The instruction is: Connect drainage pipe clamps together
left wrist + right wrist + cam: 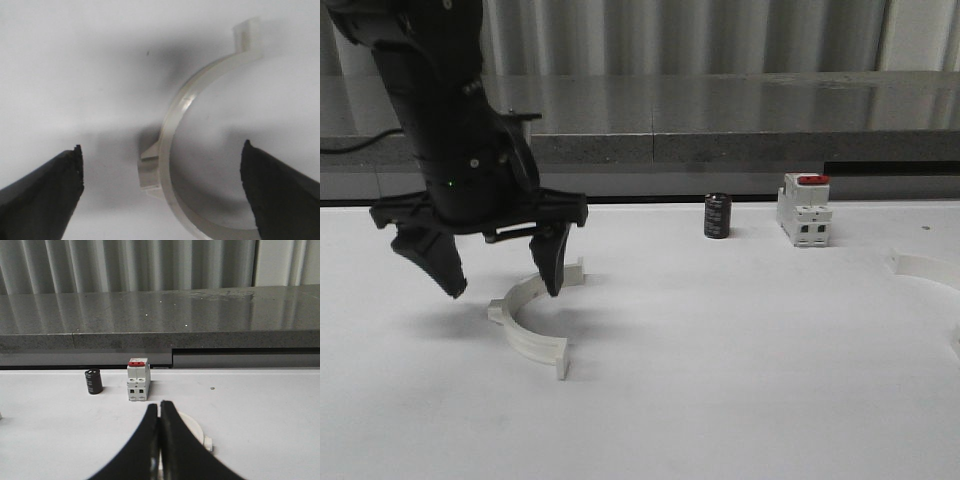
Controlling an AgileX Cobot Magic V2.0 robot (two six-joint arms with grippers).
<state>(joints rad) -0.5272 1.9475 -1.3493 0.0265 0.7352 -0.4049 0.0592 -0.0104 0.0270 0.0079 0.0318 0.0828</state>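
The white table (pixel 720 400) lies bare between the 2 clamp halves, the left half-ring (pixel 532 325) and the right half-ring (pixel 930 268), while a black cylinder (pixel 718 216) and a breaker (pixel 804 209) stand farther back near the rear edge.

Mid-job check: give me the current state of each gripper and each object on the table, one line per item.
left gripper: open, hovering over the near clamp.
right gripper: shut, holding nothing visible.
near clamp half: lying flat, ungripped, unjoined.
far clamp half: lying at the table's right edge, apart from the other.
breaker: standing upright.
black cylinder: standing upright.
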